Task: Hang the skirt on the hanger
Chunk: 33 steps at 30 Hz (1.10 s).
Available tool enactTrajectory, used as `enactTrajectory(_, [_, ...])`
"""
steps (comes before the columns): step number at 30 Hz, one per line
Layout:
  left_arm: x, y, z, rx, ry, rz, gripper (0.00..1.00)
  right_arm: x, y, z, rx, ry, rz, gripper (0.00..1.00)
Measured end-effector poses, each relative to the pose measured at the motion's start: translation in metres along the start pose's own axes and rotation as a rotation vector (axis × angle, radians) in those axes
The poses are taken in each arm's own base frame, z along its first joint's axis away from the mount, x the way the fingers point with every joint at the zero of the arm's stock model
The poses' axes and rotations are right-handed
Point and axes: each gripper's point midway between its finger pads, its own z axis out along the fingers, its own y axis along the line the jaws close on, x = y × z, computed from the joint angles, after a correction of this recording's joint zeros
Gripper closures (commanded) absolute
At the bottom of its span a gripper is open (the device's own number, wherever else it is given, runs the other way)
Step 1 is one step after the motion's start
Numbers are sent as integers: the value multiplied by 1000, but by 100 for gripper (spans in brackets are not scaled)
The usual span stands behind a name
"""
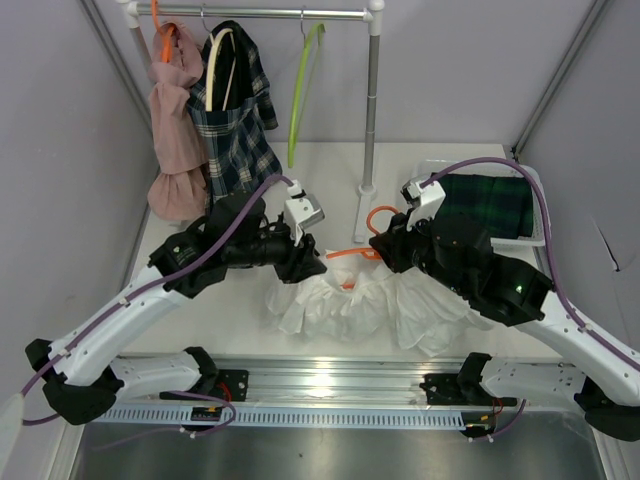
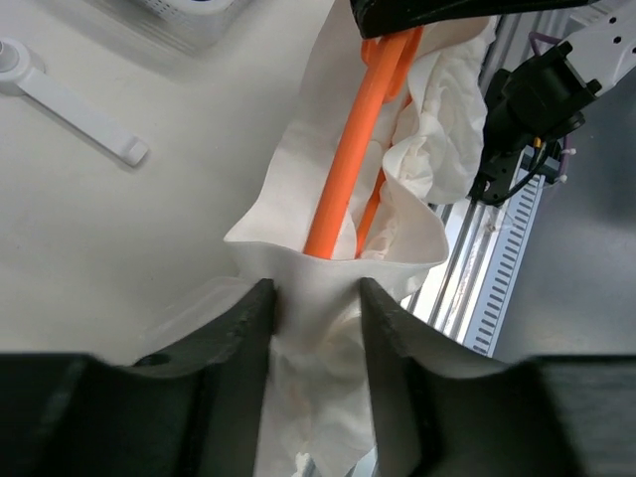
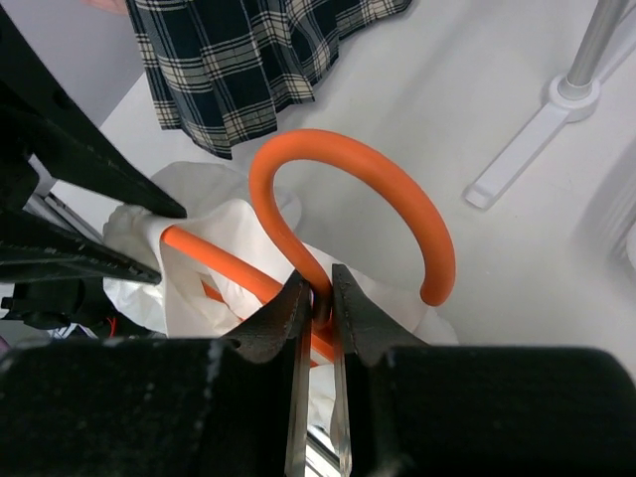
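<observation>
1. The white skirt hung bunched in the air above the surface, near its front edge, between the two arms.
2. The orange hanger lay partly inside the skirt. One arm of it ran down into the open fabric, and its hook stuck out toward the back.
3. The left tool stood part-way closed on a fold at the skirt's edge, with cloth between both fingers but not yet pinched.
4. The right tool was clamped almost fully closed on the hanger's neck, just below the hook.
5. Loose folds of the skirt covered most of the hanger's lower part, so its far end could not be seen.
6. The white foot of the clothes rack sat just behind the hook, close to the right tool.
7. On the rack hung a pink garment, a dark plaid skirt and a bare green hanger.
8. The plaid skirt's hem reached low, near the left arm's wrist.
9. A white basket holding dark green plaid cloth stood at the right, just behind the right arm.
</observation>
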Motion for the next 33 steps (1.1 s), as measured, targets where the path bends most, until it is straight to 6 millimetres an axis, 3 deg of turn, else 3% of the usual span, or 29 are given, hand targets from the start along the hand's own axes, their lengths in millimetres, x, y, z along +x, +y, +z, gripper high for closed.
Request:
enactTrajectory(3, [1,-1,1,5,1,3,72,0,2,0,-12,3,1,100])
enactTrajectory(7, [2,-5,3,29,1,9,80,1,3,0,-15,6,1,100])
enactTrajectory(10, [3,-12,4,62,-1,16,77,1,1,1,-10,6,2,100])
enactTrajectory(15, [4,-15,6,82,-14,22,60,1,5,2,-27,11,3,100])
enactTrajectory(18, [4,-15,7,85,-18,23,61,2,9,3,-45,15,9,100])
enactTrajectory(19, [4,-15,7,85,-20,23,64,1,10,3,-50,14,12,100])
enactTrajectory(23, [3,-16,8,87,-25,24,92,1,12,3,-63,13,16,100])
enactTrajectory(26, [2,-17,8,94,-27,30,100,0,12,3,-61,10,20,100])
enactTrajectory(29, [3,-16,8,91,-32,32,100,0,12,4,-60,9,24,90])
enactTrajectory(30, [4,-16,8,86,-36,32,100,0,12,4,-58,10,25,75])
enactTrajectory(32, [5,-14,6,67,-41,25,100,-1,12,5,-52,3,34,60])
enactTrajectory(33, [8,-12,6,52,-38,17,100,-5,12,6,-50,-11,40,58])
